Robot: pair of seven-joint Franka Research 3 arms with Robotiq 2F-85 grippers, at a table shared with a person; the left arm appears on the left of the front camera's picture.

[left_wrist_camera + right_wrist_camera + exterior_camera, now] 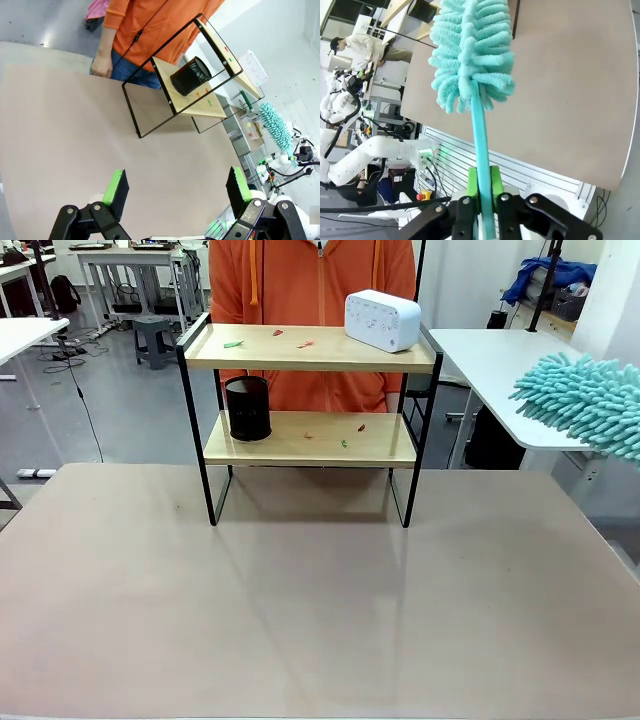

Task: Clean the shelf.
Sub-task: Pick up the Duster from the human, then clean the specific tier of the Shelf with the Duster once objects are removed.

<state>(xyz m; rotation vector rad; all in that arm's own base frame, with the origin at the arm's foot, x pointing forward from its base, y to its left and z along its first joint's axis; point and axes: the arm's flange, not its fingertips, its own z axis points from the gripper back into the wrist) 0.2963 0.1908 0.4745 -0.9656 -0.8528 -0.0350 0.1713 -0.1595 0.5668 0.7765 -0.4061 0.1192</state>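
Approach step. The shelf [300, 358] stands at 12 o'clock on the desk [320, 620], scraps [233, 343] on its 2 boards. The right gripper [482, 182] clenches the teal duster [585, 400], whose head is at 3 o'clock. The left gripper [177, 187] is released. Next, likely, the head must reach the top board.
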